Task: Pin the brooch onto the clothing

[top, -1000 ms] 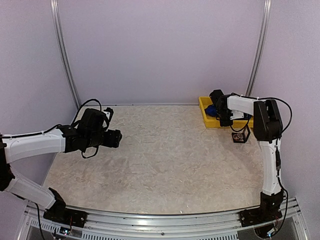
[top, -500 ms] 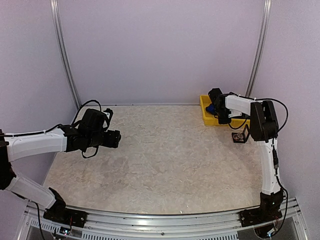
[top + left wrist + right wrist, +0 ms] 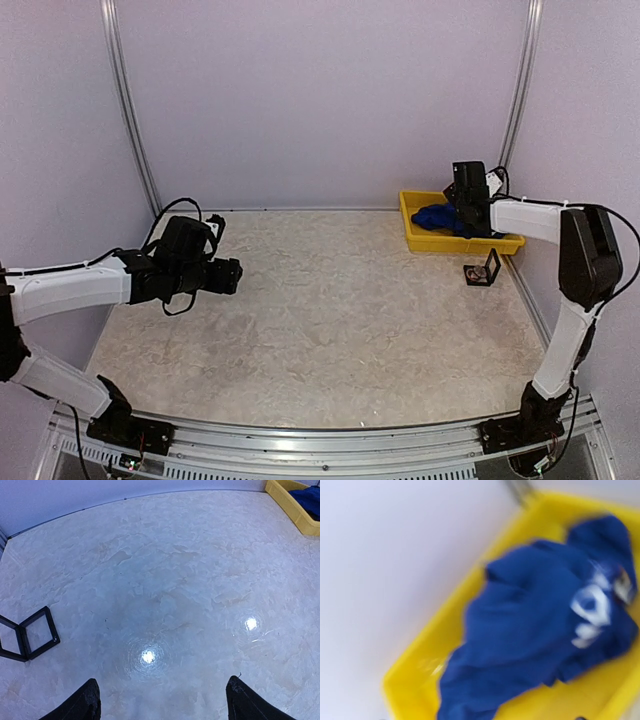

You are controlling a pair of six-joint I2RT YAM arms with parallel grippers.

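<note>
The clothing [image 3: 440, 217] is a royal-blue bundle with white print, lying crumpled in a yellow bin [image 3: 420, 240] at the back right. In the right wrist view the clothing [image 3: 540, 630] fills the bin [image 3: 420, 665], blurred by motion. My right gripper [image 3: 458, 200] hovers just above the bundle; its fingers do not show in its own view, and nothing hangs from it. My left gripper [image 3: 235, 277] hangs over the bare table at the left, open [image 3: 160, 700] and empty. I cannot make out the brooch.
A small black hinged box [image 3: 482, 270] stands open on the table in front of the bin; the left wrist view shows another such box [image 3: 27, 637], with the bin [image 3: 290, 502] far off. Walls and metal rails close in the table.
My right gripper has risen out of the bin and swung from its left side to above its back edge, uncovering the blue bundle. The left arm has not moved.
</note>
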